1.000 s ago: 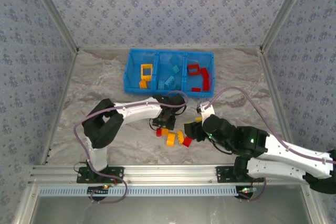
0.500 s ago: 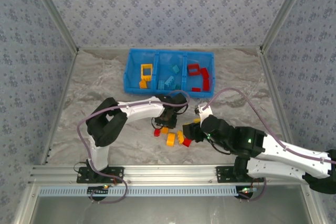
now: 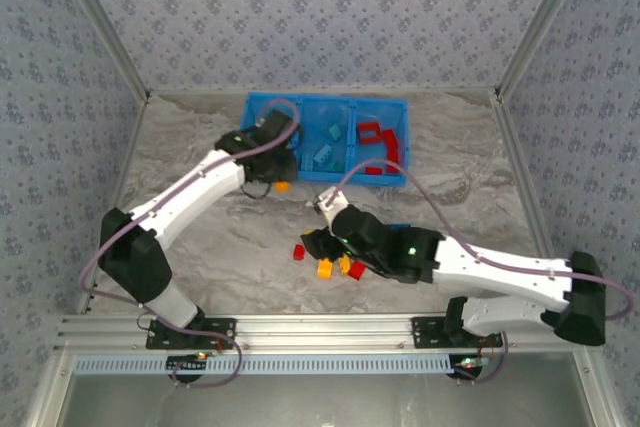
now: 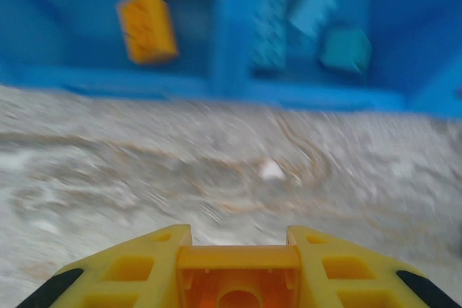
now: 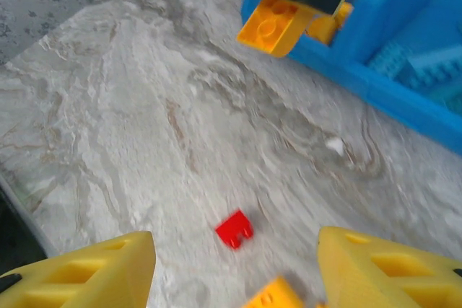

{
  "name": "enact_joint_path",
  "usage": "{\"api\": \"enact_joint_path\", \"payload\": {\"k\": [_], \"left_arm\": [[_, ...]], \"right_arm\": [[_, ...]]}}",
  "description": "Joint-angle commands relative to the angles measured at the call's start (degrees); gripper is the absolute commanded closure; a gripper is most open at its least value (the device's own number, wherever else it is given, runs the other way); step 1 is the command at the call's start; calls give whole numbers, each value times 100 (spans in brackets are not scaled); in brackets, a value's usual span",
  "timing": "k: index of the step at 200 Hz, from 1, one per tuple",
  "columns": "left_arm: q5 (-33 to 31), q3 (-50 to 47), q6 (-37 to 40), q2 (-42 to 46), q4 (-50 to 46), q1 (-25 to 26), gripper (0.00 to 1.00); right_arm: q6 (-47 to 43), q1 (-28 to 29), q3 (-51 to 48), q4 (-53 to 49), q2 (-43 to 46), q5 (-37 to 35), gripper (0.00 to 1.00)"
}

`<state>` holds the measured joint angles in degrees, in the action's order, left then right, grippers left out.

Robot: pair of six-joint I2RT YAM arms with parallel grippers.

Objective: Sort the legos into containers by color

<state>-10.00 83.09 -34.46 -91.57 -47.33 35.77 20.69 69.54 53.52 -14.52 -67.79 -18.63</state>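
My left gripper is shut on an orange lego, which hangs just in front of the left compartment of the blue container. That compartment holds yellow and orange legos, the middle one light blue legos, and the right one red legos. My right gripper is open above the loose pile. A small red lego lies between its fingers, and an orange lego sits just nearer.
More loose legos lie by the right gripper: a yellow one and a red one. A blue piece peeks out beside the right arm. The patterned walls close in the marble table on three sides.
My left arm has swung away from the pile to the container's front left, carrying the orange lego. My right gripper has moved left over the pile and opened wider.
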Motion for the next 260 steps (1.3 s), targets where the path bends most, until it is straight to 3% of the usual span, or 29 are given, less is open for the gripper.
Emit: {"api": "enact_joint_path", "payload": {"k": [1,46,71,118,166,195,220,260], "left_arm": [[266,51,561,-214,263,-584,65],[436,1038,868,-1486,585,-1362,66],[318,1636,952,-2187,475,-1414,67],[1033,1946,563,-2843,679,-1433,66],[1570,1689,334,-2966,1119,-1500,60],[1727,1465,300,-2782,1238,-1545,40],[1759,1227,247,-2390,1301,-1564,35],[1682,888,52,-1496,1213,-1572,31]], "right_arm": [[-588,-105,301,1225,-502,-226,36],[-589,-258,540,2275,-1473,-543,30],[-544,-316,747,2409,-1895,-812,27],[-220,-433,763,2304,-1857,-776,27],[-109,-475,713,2079,-1779,-686,27],[-34,-468,614,2018,-1812,-689,27],[48,-472,473,1824,-1806,-776,25],[724,-403,712,342,-1962,-1121,25]]}}
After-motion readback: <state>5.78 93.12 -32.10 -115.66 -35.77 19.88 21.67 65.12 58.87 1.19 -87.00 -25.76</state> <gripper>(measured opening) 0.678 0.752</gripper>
